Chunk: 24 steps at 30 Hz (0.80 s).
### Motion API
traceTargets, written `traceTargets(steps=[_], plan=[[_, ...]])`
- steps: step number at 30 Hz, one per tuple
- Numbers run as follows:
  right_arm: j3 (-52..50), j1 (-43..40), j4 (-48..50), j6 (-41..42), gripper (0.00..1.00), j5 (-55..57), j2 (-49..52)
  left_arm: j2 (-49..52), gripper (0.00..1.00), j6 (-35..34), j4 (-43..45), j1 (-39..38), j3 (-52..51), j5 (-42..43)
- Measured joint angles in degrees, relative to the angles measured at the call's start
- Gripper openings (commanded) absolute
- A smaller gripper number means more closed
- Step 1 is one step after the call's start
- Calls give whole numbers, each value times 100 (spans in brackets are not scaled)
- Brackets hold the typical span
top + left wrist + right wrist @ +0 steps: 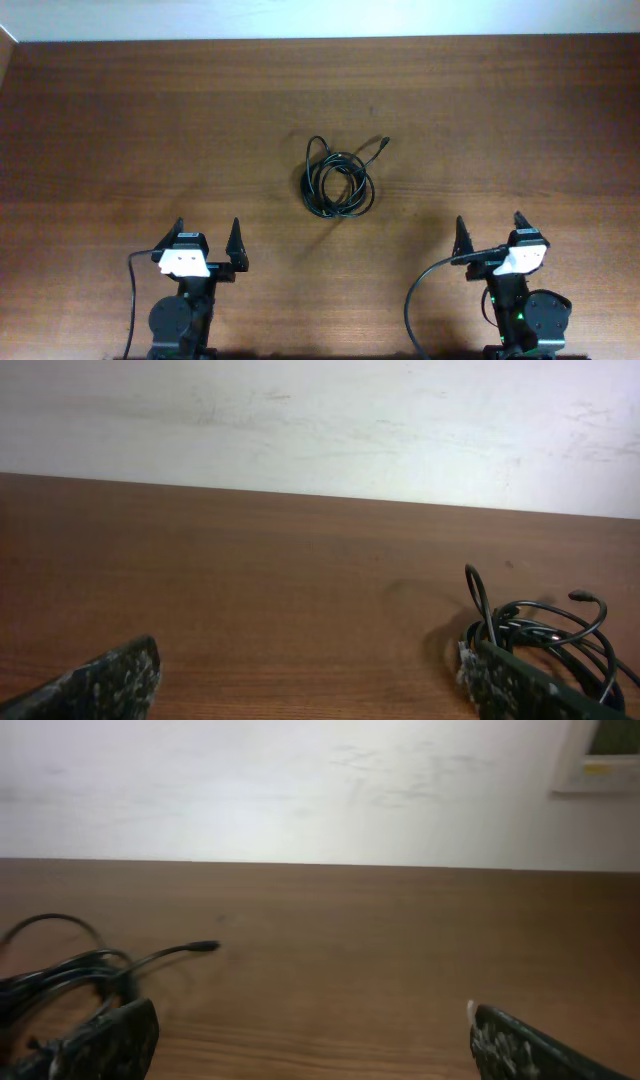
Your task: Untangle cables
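Observation:
The cables [338, 178] lie as one coiled black bundle in the middle of the wooden table, a plug end [384, 143] sticking out toward the back right. My left gripper [208, 235] stands open near the front left, well short of the bundle. My right gripper [490, 228] stands open at the front right, also apart from it. In the left wrist view the cables [545, 630] show at the right, behind the right fingertip [505, 682]; left gripper [310, 670] holds nothing. In the right wrist view the cables [70, 975] lie at the left; right gripper [312, 1038] is empty.
The wooden table [120, 130] ends at a pale wall [320, 18] along the back. Thin black arm cables [425, 290] trail from both grippers to the front edge.

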Motion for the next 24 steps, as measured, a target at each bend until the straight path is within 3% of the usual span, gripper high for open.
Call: traceTargets(steps=[24], plan=[[0,0,24,72,98,-457,0,0,99,0,0,0,0,0]])
